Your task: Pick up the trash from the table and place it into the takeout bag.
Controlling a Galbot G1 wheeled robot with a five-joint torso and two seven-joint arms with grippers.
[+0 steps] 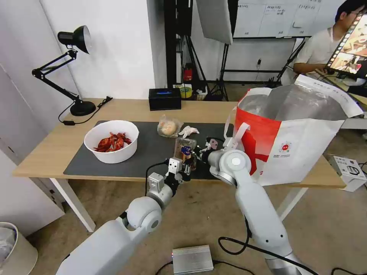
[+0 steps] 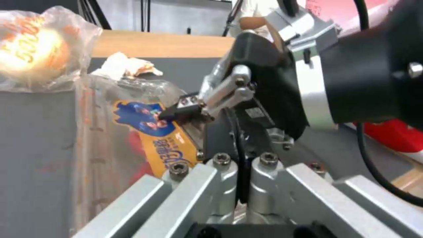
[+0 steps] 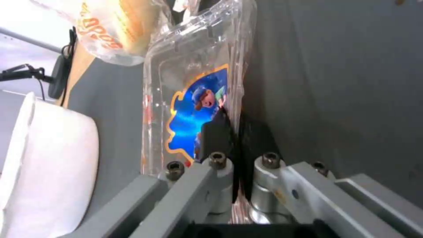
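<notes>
Both grippers sit at the near edge of the mat, meeting on the clear tray [image 1: 185,149]. From the head camera I see my left gripper [image 1: 186,168] coming up from below the table edge and my right gripper [image 1: 197,156] reaching in from the bag side, the two almost touching. On the right wrist camera my right gripper [image 3: 238,132] has its black pads pressed together on the tray's [image 3: 194,99] thin edge, next to the blue and orange sticker, so it has the tray pinched. On the left wrist camera my left gripper [image 2: 240,158] also looks nearly closed, with its fingers close together by the tray [image 2: 132,132], but I cannot tell whether it actually grips the plastic. That same camera shows the right gripper [image 2: 185,110] clamped on the tray at the sticker.

Just behind the tray lie the bagged bun [image 1: 169,126] and, beside it, the tissue [image 1: 188,131], both on the mat [image 1: 145,152]. Farther to my left on the mat stands the bowl [image 1: 111,141] with red shells inside. At my right the bag [image 1: 294,133] stands open on the table [image 1: 49,149], its foil lining showing, near the tray but apart from it.
</notes>
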